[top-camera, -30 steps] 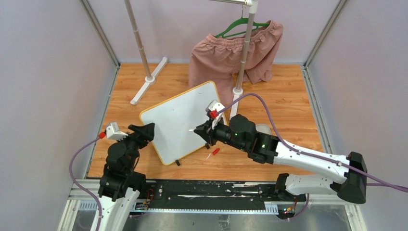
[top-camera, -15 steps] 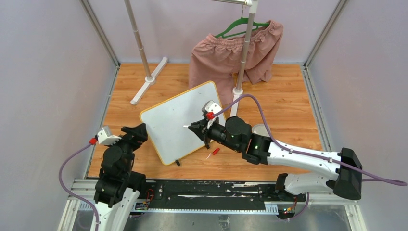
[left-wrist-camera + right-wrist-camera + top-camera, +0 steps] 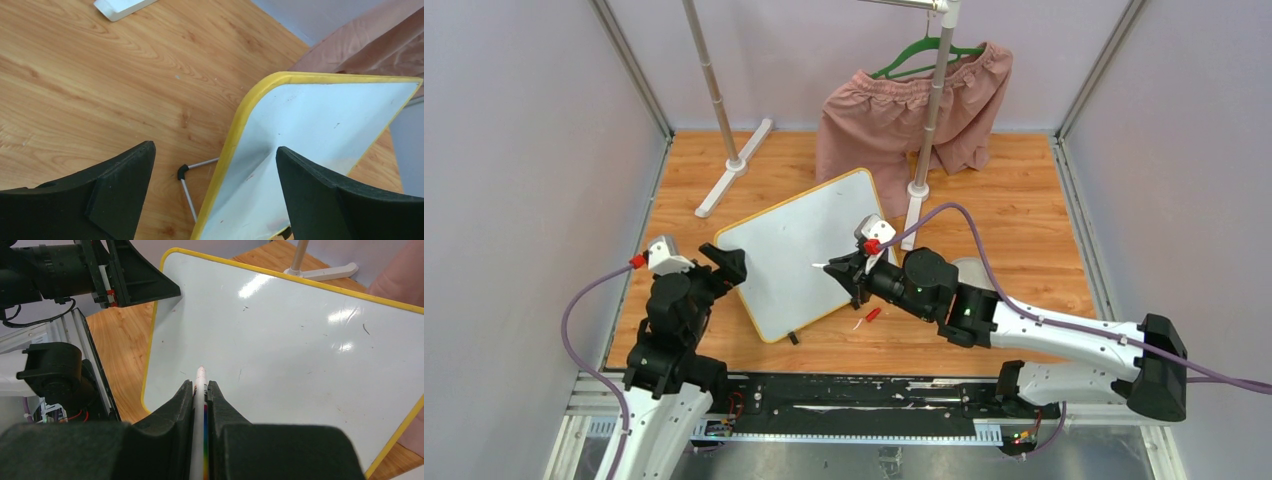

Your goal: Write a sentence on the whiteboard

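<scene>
The whiteboard (image 3: pixel 799 250) with a yellow frame lies tilted on the wooden floor, propped on wire legs with black feet (image 3: pixel 182 171). Its white surface (image 3: pixel 280 335) shows only tiny specks; no red sentence is visible. My right gripper (image 3: pixel 842 272) is shut on a white marker (image 3: pixel 201 390) with a rainbow stripe. The marker tip (image 3: pixel 816 266) points at the middle of the board, and I cannot tell whether it touches. My left gripper (image 3: pixel 727 265) is open, and its jaws straddle the board's yellow left edge (image 3: pixel 235 140) without touching it.
A small red cap (image 3: pixel 873 314) lies on the floor by the board's near right edge. Two rack poles (image 3: pixel 714 90) with white feet (image 3: pixel 734 168) stand behind the board. Pink shorts (image 3: pixel 904 110) on a green hanger hang at the back.
My left gripper drew back from the board, then came forward again to its left edge. My right gripper shifted slightly left and back with the marker.
</scene>
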Controlling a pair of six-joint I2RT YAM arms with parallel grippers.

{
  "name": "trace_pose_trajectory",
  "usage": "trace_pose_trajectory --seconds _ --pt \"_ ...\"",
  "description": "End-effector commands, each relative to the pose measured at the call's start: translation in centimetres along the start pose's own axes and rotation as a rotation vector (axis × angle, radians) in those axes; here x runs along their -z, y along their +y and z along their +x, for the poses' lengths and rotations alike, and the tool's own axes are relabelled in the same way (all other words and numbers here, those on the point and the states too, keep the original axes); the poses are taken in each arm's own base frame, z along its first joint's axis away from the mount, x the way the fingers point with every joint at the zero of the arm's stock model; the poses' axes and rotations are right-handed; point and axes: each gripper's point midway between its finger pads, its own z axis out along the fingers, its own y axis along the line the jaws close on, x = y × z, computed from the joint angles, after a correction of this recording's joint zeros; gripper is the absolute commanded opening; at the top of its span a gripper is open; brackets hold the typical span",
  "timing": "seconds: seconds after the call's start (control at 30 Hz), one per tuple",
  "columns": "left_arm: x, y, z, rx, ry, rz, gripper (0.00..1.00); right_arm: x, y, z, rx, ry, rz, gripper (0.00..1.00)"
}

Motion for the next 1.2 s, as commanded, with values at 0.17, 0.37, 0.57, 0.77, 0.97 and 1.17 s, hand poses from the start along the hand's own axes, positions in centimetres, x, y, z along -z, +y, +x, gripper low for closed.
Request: trace_pose_trajectory --seconds 0.17,0.37,0.57,0.77,0.97,1.17 --pt "1.6 -1.6 -2.7 -0.094 -0.051 0.068 0.96 0.2 -0.2 -1.6 0.055 -0.06 0.02 0.0" --pt "2.1 -2.0 -3.1 -0.145 -0.044 0.092 0.96 -0.6 -0.5 -1.7 0.091 -0.075 0.058 0.0" --pt "2.1 -2.6 -2.4 -0.155 -0.028 0.125 0.95 -1.9 -0.3 -1.2 0.137 -0.07 0.08 0.0" --pt "2.4 -2.4 -2.5 -0.136 -0.042 0.12 0.93 -3.3 0.5 -1.6 0.16 -0.097 0.074 0.0" --pt "2.4 -2.6 -2.3 -0.131 -0.037 0.134 0.9 -4.3 1.5 -1.7 0.16 -0.118 0.054 0.0" --pt "2.2 -3.1 -1.9 -0.133 -0.024 0.16 0.86 -4.8 2.1 -1.8 0.177 -0.136 0.054 0.0"
